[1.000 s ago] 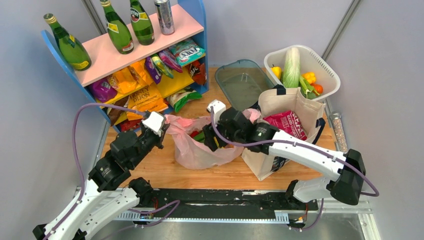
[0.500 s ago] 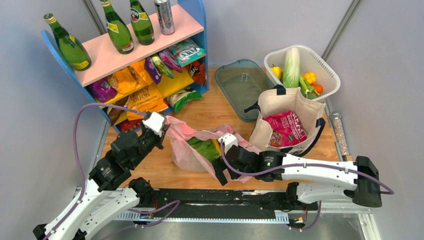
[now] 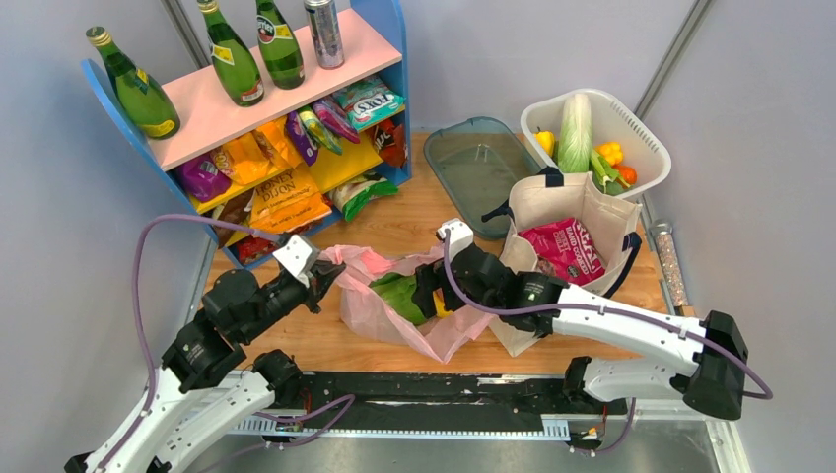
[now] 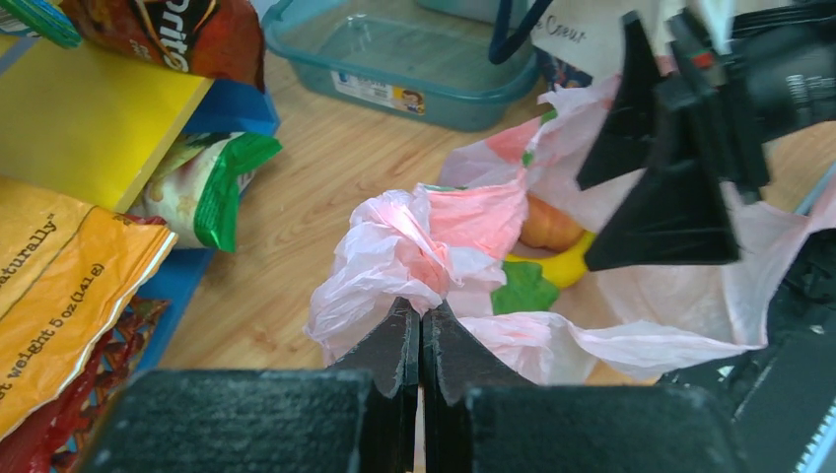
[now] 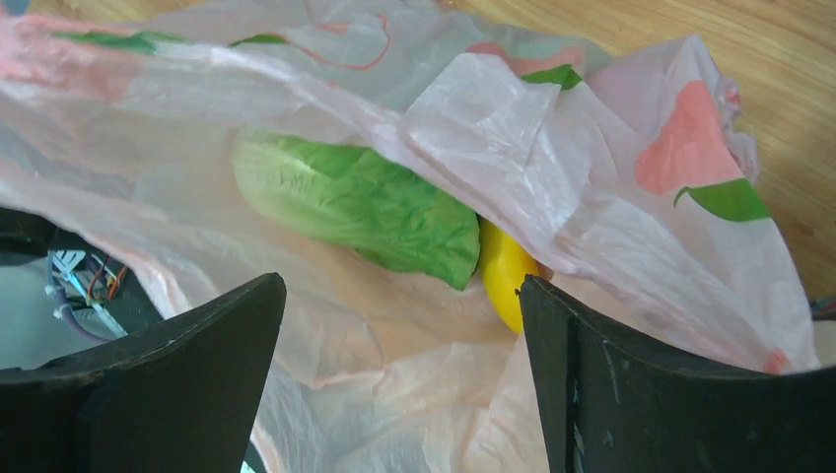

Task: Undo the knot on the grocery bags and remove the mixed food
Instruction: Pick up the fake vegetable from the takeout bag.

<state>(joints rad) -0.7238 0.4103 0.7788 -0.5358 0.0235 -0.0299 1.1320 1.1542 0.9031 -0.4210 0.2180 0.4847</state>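
Note:
The pink plastic bag (image 3: 380, 315) lies mid-table with its mouth gaping; a knot is out of view. My left gripper (image 3: 330, 274) is shut on a bunched fold of the bag's rim (image 4: 424, 236). My right gripper (image 3: 424, 296) hangs open over the bag's mouth, with only loose film between its fingers (image 5: 399, 286). Inside lie a green lettuce leaf (image 5: 365, 202), a yellow banana (image 5: 503, 271) and a peach (image 4: 550, 227). The cream canvas tote (image 3: 552, 202) stands to the right and holds a magenta packet (image 3: 564, 246).
A blue shelf (image 3: 246, 108) with green bottles and snack packets stands at the back left, close to my left arm. A teal tray (image 3: 478, 163) and a white basket (image 3: 641, 133) of vegetables sit behind the tote.
My right gripper dragged the bag's near rim toward the front edge, opened, and has come back over the mouth. My left gripper has drawn back, still pinching the rim. The bag now gapes wider.

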